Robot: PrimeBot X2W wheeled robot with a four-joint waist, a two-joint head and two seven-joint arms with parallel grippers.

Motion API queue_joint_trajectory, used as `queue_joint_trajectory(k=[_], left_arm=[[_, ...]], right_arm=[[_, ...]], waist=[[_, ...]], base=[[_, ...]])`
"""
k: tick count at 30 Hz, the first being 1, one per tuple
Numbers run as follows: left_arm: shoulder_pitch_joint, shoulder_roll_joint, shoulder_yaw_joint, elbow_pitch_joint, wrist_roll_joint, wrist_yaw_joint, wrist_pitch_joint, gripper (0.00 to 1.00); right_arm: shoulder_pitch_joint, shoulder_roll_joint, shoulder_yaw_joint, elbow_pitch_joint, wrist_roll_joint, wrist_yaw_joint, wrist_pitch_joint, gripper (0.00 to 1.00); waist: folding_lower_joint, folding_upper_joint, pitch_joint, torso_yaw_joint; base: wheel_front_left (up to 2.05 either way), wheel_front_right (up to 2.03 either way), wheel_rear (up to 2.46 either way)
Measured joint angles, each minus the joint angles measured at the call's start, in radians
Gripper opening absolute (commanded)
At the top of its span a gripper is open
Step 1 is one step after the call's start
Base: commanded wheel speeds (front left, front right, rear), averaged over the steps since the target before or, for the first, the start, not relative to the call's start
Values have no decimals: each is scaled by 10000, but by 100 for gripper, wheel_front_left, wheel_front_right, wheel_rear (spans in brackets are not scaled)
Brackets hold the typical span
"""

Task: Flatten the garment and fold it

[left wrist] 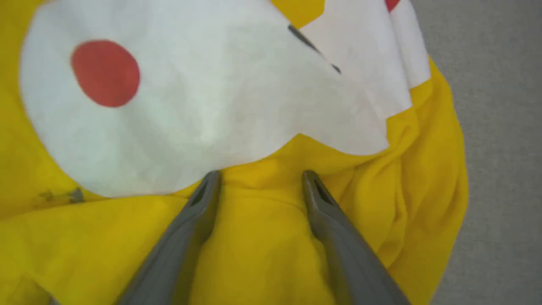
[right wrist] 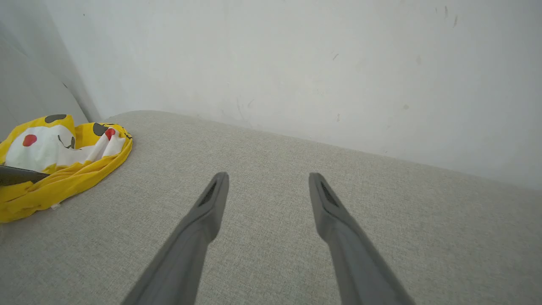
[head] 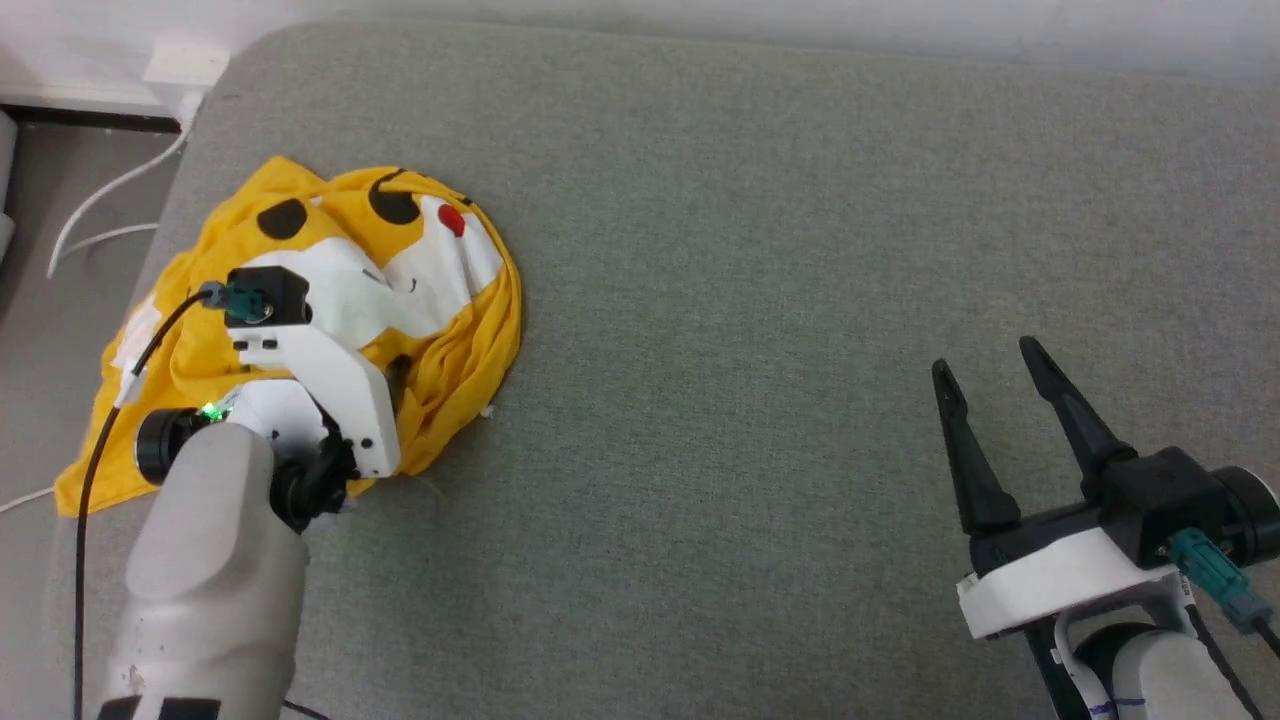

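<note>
**Garment** [head: 490, 330]: yellow T-shirt, crumpled in a heap, print side up. White muzzle patch [left wrist: 211, 97], red dots and black marks are visible. It lies at the left end of the worktop [head: 760, 300], near the rounded far corner, with its left edge close to the worktop's side.

**Worktop:** grey woven fabric cover, with a pale wall [right wrist: 296, 63] behind.

**Left claw** [left wrist: 260, 178]: poised over the heap, pointing down, fingers spread wide with nothing gripped between them. The tips sit at the yellow cloth just below the edge of the white patch. Whether they press into it cannot be told.

**Right claw** [head: 985, 358]: also spread wide and empty, held above bare fabric at the right end, well apart from the garment.

**Floor** [head: 50, 290]: grey, left of the worktop, with a white cable [head: 100, 200] lying on it.
</note>
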Motion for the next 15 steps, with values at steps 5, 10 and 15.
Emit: queue_joint_trajectory(k=[5, 10, 15], left_arm=[[-617, 299, -384, 658, 13, 0, 1057, 98], [-1137, 343, -610, 997, -90, -2, 1703, 0], [-1358, 422, -771, 1229, -205, -58, 1528, 0]], right_arm=[[-36, 2, 13, 23, 67, -2, -65, 100], [-179, 2, 61, 4, 115, -2, -178, 100], [-255, 6, 58, -13, 132, -2, -360, 100]], waist=[[-2, 0, 269, -105], [-2, 0, 440, -61], [-1, 0, 465, 67]], base=[[0, 0, 0], [0, 0, 0], [0, 0, 0]])
